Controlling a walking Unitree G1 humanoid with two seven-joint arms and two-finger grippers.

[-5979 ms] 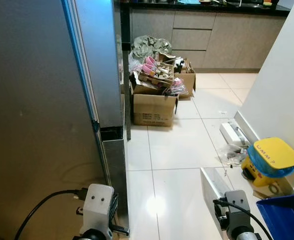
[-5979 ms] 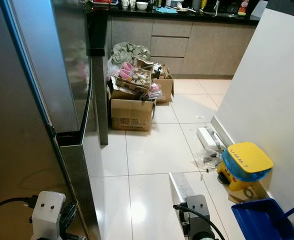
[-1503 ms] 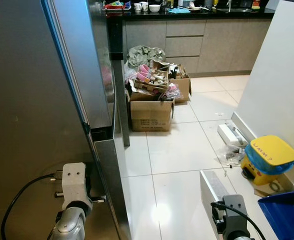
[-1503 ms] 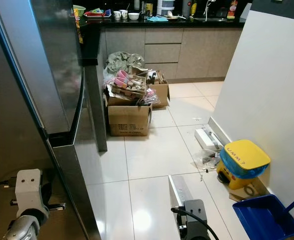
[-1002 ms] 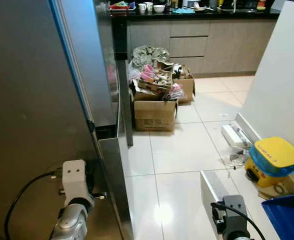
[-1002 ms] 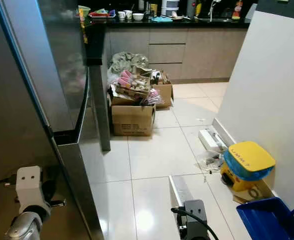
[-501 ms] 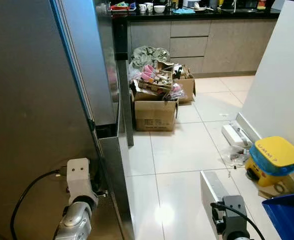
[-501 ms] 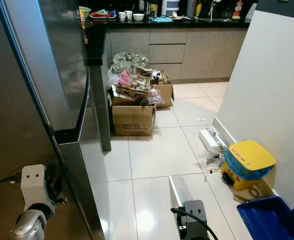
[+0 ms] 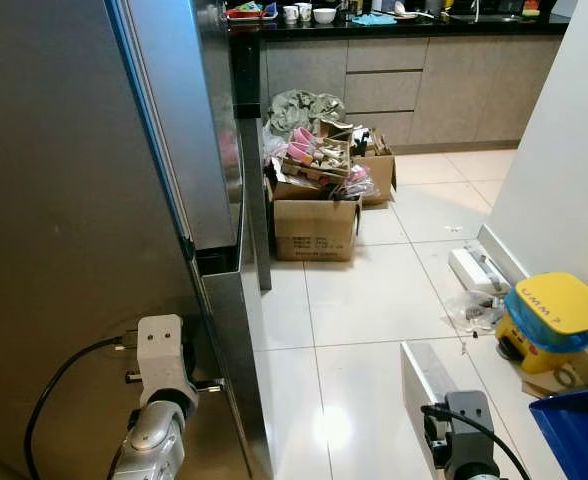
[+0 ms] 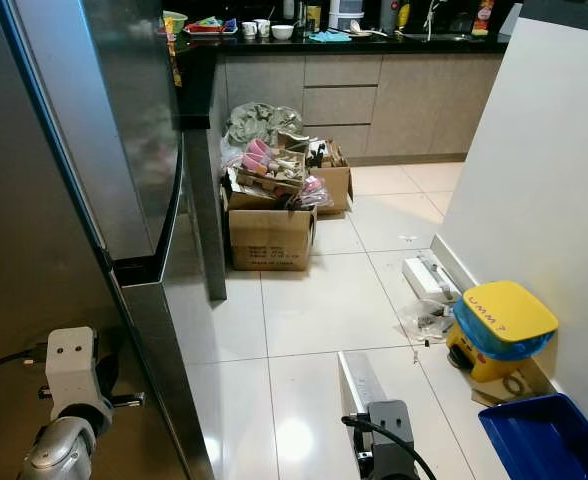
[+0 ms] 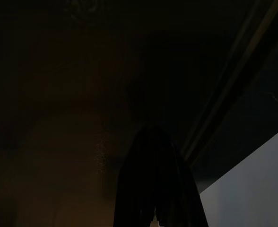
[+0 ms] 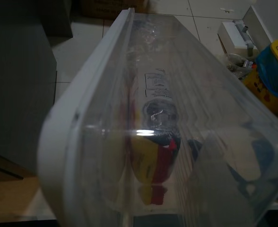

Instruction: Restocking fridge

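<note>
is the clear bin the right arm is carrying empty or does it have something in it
Not empty. Through the wall of the clear bin, the right wrist view shows a red and yellow packet lying inside.

The fridge [image 9: 84, 230] stood at the left, its doors shut, with the left arm [image 9: 159, 400] low against its front near the door edge. The right arm [image 9: 459, 445] was low at the right, a clear bin [image 12: 143, 118] before it over the floor [image 9: 364, 300]; a packet [image 12: 153, 156] lay inside the bin. Beyond the fridge, open boxes [image 9: 319, 205] sat on the floor before the cabinets [image 9: 414, 85], with a counter [image 9: 394, 20] above carrying bowls and cups. A wall [image 9: 564, 160] ran along the right. At its foot lay a flat box [image 9: 479, 268], nearer a lidded tub [image 9: 554, 320], and nearest a dustpan [image 9: 579, 440].
</note>
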